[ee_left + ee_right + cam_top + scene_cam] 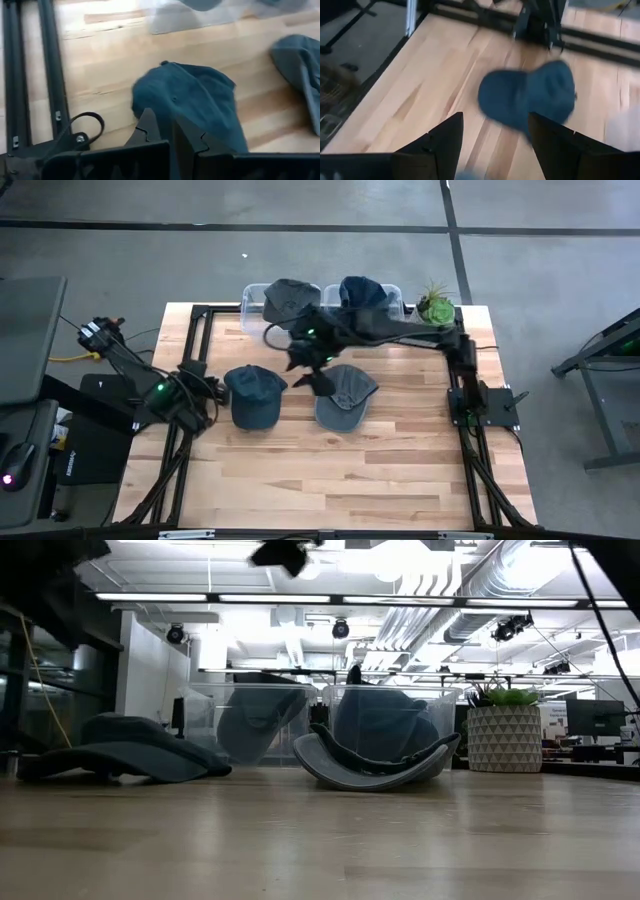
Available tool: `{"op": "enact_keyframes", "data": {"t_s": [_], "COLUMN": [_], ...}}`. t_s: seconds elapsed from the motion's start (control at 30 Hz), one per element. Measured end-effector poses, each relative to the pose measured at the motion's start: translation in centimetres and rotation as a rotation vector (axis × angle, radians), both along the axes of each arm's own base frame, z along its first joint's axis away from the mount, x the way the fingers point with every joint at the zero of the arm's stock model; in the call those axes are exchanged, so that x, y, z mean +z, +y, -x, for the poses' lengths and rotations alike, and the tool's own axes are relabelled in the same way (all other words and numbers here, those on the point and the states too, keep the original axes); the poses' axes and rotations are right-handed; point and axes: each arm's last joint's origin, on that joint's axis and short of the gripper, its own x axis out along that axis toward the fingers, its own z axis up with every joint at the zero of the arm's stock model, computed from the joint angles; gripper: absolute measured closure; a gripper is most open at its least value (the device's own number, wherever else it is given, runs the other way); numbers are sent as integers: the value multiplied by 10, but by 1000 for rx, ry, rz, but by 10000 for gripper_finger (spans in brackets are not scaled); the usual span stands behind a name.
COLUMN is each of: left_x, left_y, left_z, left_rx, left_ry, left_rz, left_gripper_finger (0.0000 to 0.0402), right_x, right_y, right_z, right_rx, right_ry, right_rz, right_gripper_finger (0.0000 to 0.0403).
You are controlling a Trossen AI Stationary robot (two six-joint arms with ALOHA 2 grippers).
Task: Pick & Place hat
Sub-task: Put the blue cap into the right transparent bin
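Wooden table (300,470) held two caps in the open: a blue cap (252,395) near the left gripper (205,393), whose fingers were clenched on nothing, and a grey cap (345,395) lying upside down. Above and between them hung the right gripper (312,370), fingers spread and empty. Two more caps sat in clear bins (320,302) beside a plant (435,307).

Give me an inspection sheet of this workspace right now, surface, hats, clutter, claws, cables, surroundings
Surface: wooden table, black frame rails.
Job's things: blue cap left of centre; grey cap upside down beside it; two more caps in clear bins at the far edge.
Clutter: potted plant, far right corner.
Claws: left claw shut, at the blue cap; right claw open, empty, raised.
Cables: yellow cable left of the table.
Surroundings: concrete floor, ceiling lights.
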Motion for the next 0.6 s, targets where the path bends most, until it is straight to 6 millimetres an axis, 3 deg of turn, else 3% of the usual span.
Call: {"op": "enact_keyframes", "data": {"t_s": [0.3,0.6], "left_x": [-13,-12], "left_y": [15,20], "left_z": [14,21], "left_rx": [7,-62], "left_ry": [13,13], "left_rz": [36,31], "left_gripper_finger": [402,402], "right_x": [-69,-144], "right_y": [9,4], "right_z": [-74,-108], "right_rx": [-79,-257], "right_ry": [-148,-87], "right_rz": [-18,-4], "right_gripper_finger": [187,187]}}
